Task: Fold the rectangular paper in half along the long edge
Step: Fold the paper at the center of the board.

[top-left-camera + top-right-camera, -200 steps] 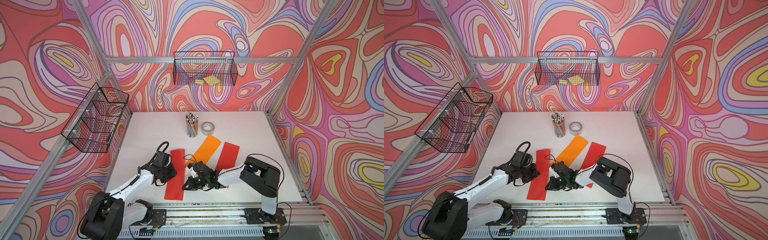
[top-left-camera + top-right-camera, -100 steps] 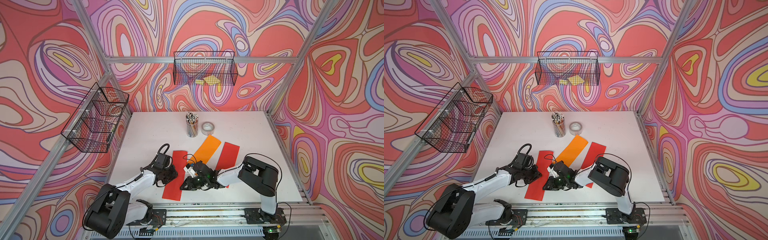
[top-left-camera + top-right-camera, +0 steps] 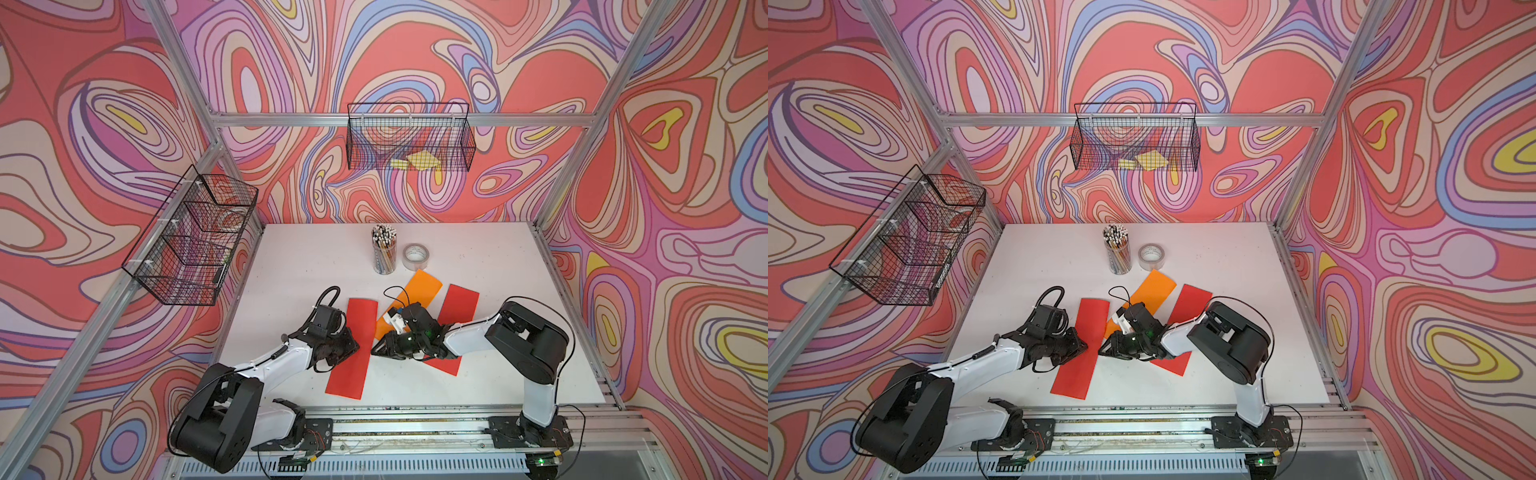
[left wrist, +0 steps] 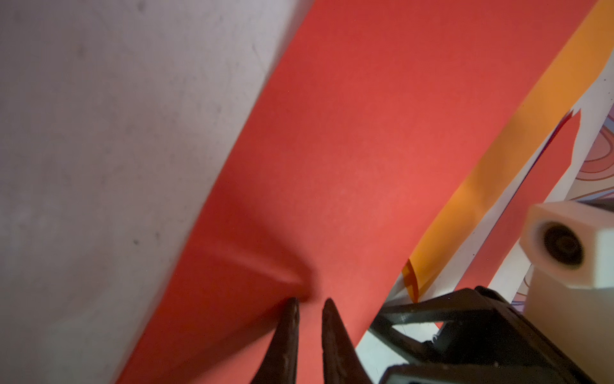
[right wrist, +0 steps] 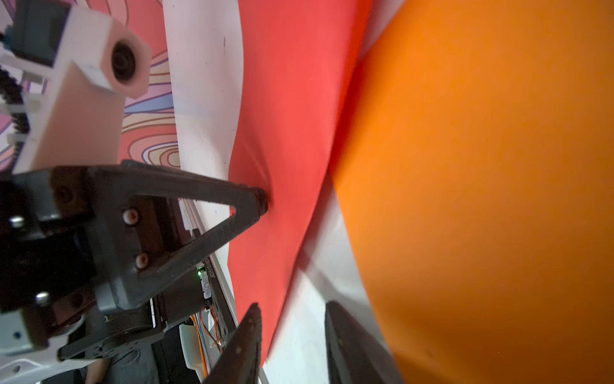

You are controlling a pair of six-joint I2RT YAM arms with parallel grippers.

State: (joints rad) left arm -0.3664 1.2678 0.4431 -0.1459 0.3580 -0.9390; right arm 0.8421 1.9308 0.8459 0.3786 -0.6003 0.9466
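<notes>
Red sheet (image 3: 348, 376) lies front centre. Left claw (image 4: 310, 307): jaws barely parted, tips pressing mid-sheet. Right claw (image 5: 293, 305): jaws apart at opposite edge. Advice: pinch one edge, carry it across squarely, avoiding orange sheet (image 3: 419, 291) beyond.

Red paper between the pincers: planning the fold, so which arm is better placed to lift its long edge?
Probably the right: its open right pincer sits astride the long edge of the red paper, while the left pincer presses down mid-sheet.
</notes>
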